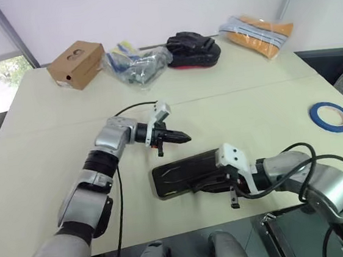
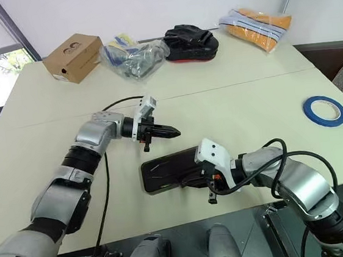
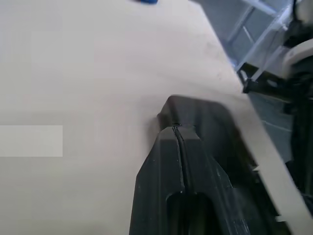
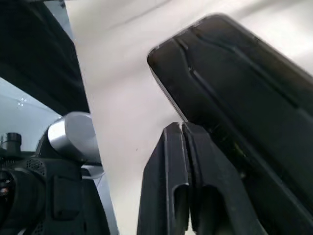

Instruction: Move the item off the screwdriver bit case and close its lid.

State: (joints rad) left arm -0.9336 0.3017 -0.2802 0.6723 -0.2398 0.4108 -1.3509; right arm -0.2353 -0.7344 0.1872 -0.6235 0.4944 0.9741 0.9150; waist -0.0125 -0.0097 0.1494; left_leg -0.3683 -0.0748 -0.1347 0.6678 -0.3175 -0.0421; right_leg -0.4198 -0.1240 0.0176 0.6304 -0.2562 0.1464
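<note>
The screwdriver bit case (image 1: 179, 173) lies flat near the table's front edge. Its dark glossy lid (image 2: 169, 168) looks folded down over the base. The item, a ring of blue tape (image 1: 331, 115), lies on the table far to the right, well apart from the case. My left gripper (image 1: 185, 138) is shut and empty. It points right and hovers just beyond the case's far edge. My right gripper (image 1: 205, 183) is shut with nothing between its fingers. Its tips are low at the case's front long edge, seen close in the right wrist view (image 4: 180, 128).
Along the table's far edge stand a cardboard box (image 1: 77, 63), a clear plastic bag of items (image 1: 137, 63), a black pouch with red trim (image 1: 192, 49) and an orange packet (image 1: 256, 32). The case sits close to the table's front edge (image 1: 189, 234).
</note>
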